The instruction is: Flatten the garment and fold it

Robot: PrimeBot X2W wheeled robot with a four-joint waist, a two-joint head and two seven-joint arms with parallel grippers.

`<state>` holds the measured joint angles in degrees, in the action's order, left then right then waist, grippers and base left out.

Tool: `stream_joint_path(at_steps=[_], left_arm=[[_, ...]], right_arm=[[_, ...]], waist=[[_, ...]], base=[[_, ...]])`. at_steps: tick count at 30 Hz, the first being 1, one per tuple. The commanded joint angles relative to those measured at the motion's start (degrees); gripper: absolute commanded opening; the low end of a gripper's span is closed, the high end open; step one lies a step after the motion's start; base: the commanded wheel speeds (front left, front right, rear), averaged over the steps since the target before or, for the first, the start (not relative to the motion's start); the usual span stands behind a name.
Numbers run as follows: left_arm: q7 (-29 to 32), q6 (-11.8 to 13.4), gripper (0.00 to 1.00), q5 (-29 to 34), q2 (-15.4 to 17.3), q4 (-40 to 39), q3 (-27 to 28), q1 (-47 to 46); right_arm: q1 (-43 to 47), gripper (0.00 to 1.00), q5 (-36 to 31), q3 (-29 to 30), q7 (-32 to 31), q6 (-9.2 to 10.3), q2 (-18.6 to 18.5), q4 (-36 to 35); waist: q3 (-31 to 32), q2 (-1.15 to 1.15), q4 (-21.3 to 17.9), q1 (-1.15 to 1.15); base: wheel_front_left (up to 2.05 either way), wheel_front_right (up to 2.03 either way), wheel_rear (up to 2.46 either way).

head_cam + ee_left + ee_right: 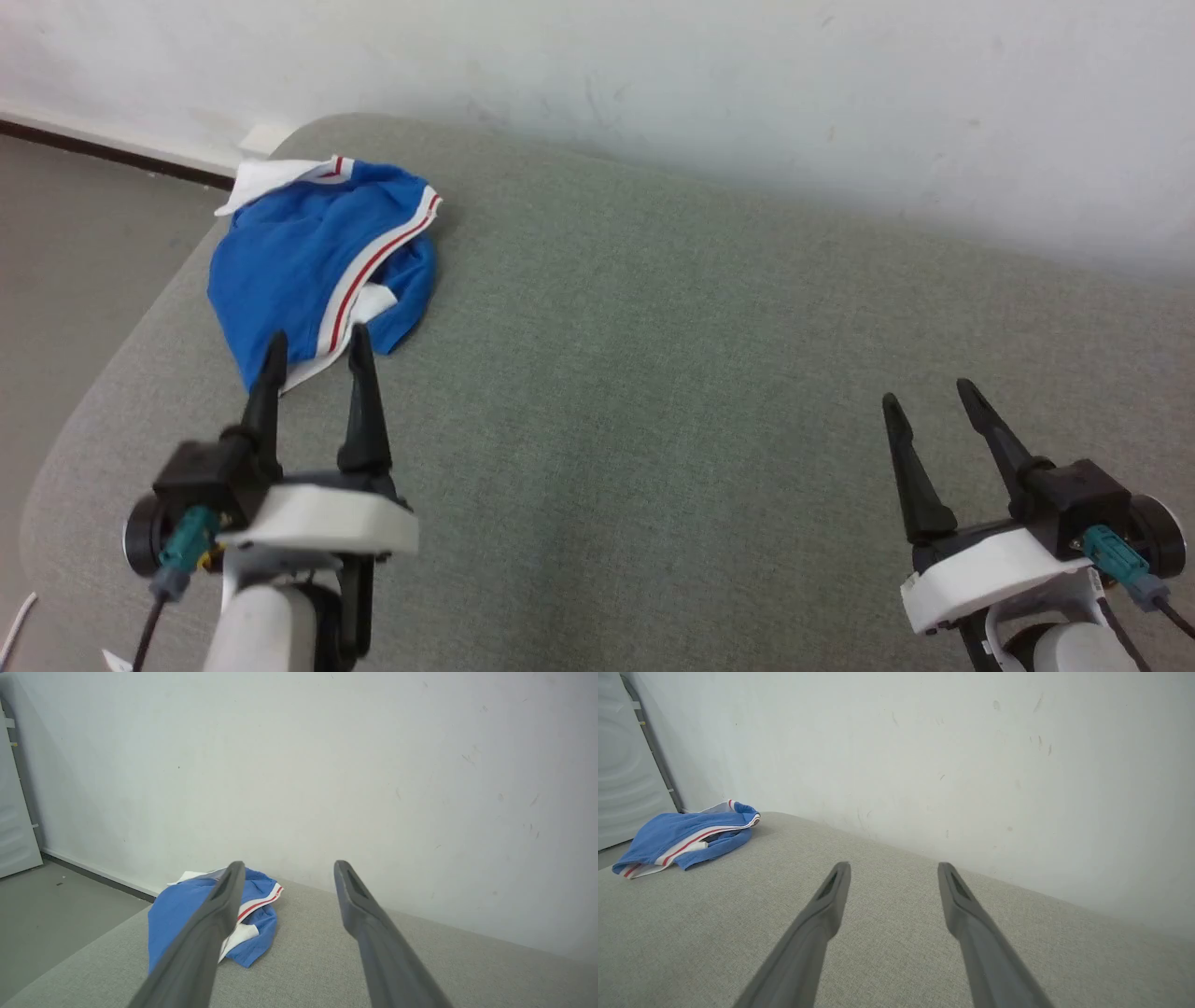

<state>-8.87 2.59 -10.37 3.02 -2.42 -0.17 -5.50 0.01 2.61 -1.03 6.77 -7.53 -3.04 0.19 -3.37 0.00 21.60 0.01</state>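
Currently: opening step, approach; nothing flattened yet. Next move likely calls for the left jaws to take an edge. Garment (308, 252): blue crumpled heap, white-and-red stripe trim, on counter (653, 420) just ahead of left jaws, well apart from right jaws. Both jaws: spread, empty.

no readable txt, nos. or labels, garment (289, 271) incl.

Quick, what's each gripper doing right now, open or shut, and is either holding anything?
Left gripper: open, holding nothing, close to the shirt.
Right gripper: open, holding nothing.
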Motion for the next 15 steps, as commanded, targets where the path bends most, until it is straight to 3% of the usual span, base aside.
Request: stream_joint_path(at_steps=[1, 9, 15], left_arm=[[-0.59, 0.21, 1.0, -0.21, -0.09, -0.25, 0.41, -2.21], [-1.55, -0.36, 1.0, -0.44, 0.32, 4.45, 4.88, -15.02], [-2.15, -1.62, 1.0, -1.25, 3.66, 13.07, 7.85, -24.28]], right_arm=[[-1.12, 1.0, 0.33, -0.27, 0.45, 0.03, 0.1, -0.38], [-3.56, 1.0, 0.03, -0.96, 0.03, 0.03, 0.11, -1.09], [-5.24, 1.0, -0.56, -1.39, -0.16, 0.03, 0.12, -1.56]], waist=[[-0.93, 0.0, 0.23, 0.0], [-5.48, 0.0, -1.13, 0.0], [-9.27, 0.0, -2.97, 0.0]], base=[[0.0, 0.0, 0.0], [0.0, 0.0, 0.0], [0.0, 0.0, 0.0]])
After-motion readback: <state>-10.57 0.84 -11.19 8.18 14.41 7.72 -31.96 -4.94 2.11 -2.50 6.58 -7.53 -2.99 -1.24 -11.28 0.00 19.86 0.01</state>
